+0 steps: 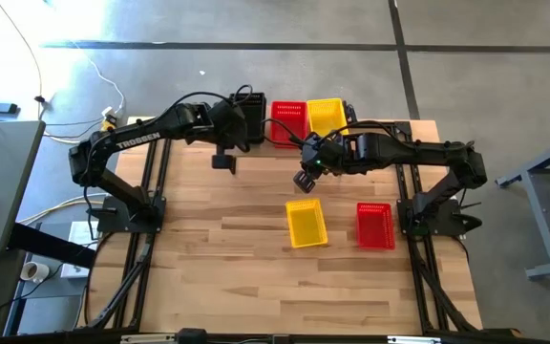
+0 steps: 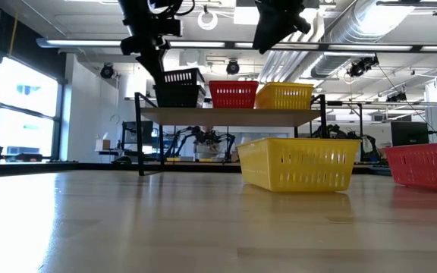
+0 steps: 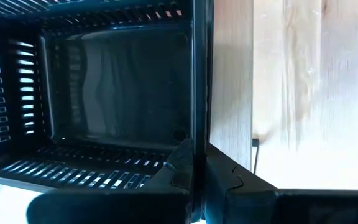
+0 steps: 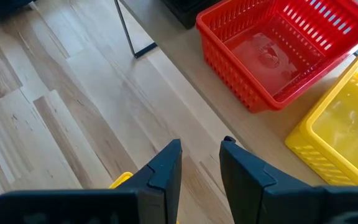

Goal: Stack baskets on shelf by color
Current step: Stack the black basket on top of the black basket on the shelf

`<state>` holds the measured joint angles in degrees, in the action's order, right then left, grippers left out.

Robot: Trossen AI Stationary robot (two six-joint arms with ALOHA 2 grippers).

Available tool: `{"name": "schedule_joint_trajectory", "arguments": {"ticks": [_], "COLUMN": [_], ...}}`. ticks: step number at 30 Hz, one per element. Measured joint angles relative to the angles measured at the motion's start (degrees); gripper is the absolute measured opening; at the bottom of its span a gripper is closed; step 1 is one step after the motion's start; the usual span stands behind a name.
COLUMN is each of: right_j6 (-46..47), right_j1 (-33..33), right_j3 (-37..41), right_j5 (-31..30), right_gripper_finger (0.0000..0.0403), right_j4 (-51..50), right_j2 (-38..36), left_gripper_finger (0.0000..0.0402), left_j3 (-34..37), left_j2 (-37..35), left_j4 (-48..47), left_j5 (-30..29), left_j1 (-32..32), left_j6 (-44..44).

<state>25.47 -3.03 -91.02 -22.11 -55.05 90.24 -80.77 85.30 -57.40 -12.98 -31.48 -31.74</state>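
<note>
Gripping the rim of a black basket (image 3: 104,112) on the shelf (image 2: 234,116), the left gripper (image 3: 188,168) has its jaws pinched tight. Red basket (image 4: 278,50) and yellow basket (image 4: 344,134) sit beside it. The right gripper (image 4: 201,162) hovers empty, jaws parted, above the table (image 1: 237,258).

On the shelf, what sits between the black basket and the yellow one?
A red basket stands between the black basket and the yellow basket on the shelf; the low view shows it best.
</note>
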Motion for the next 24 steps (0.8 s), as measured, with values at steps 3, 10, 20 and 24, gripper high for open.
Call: {"name": "schedule_joint_trajectory", "arguments": {"ticks": [3,10,20,24], "right_j6": [0.0,0.0,0.0,0.0], "right_j1": [0.0,0.0,0.0,0.0], "right_j3": [0.0,0.0,0.0,0.0], "right_j5": [0.0,0.0,0.6,0.9], "right_gripper_finger": [0.0096,0.0096,0.0096,0.0096], "right_j4": [0.0,0.0,0.0,0.0], "right_j2": [0.0,0.0,0.0,0.0], "left_gripper_finger": [0.0011,0.0051,0.0099,0.0109], "left_j3": [0.0,0.0,-3.4,-6.4], "left_j2": [0.0,0.0,0.0,0.0], "left_j4": [0.4,0.3,-2.0,-4.3], "left_j5": [-0.1,-0.1,0.5,0.6], "left_j1": [0.0,0.0,0.0,0.0], "left_j6": [0.0,0.1,0.4,1.4]}}
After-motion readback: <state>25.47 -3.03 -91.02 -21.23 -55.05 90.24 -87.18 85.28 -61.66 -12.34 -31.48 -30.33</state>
